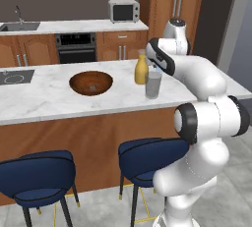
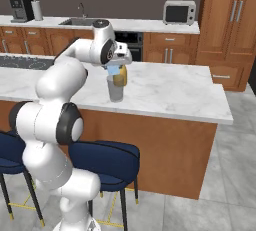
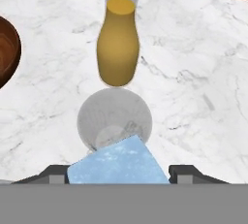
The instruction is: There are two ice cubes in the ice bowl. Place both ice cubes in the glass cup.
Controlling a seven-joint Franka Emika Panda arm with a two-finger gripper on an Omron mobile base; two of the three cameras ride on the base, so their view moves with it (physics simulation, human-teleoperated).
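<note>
Ice is the point of this job: two cubes belong in a glass cup. Starting with the biggest thing, a white marble worktop (image 1: pixel 49 98) runs across a wooden island with blue stools beneath it. On it sits the ice bowl (image 1: pixel 91 83), wide, shallow and dark reddish-brown; I cannot make out from here whether a cube lies inside. Well apart from the bowl, toward the arm's side, stands a yellow-orange bottle (image 1: pixel 141 70), and just beside it, nearer the worktop's front edge, the glass cup (image 1: pixel 153 85), clear and upright.

The white arm reaches over that spot so its gripper (image 2: pixel 116 67) hangs directly above the cup. In the hand view, one pale blue ice cube (image 3: pixel 118 164) is pinched between the two dark fingertips, with the cup's open mouth (image 3: pixel 115 119) just ahead and below it. The cube seems held high and over the rim so that it can drop straight in when the gripper lets go. My guess is the release comes next, provided the cube is centred over the opening rather than its near edge.
</note>
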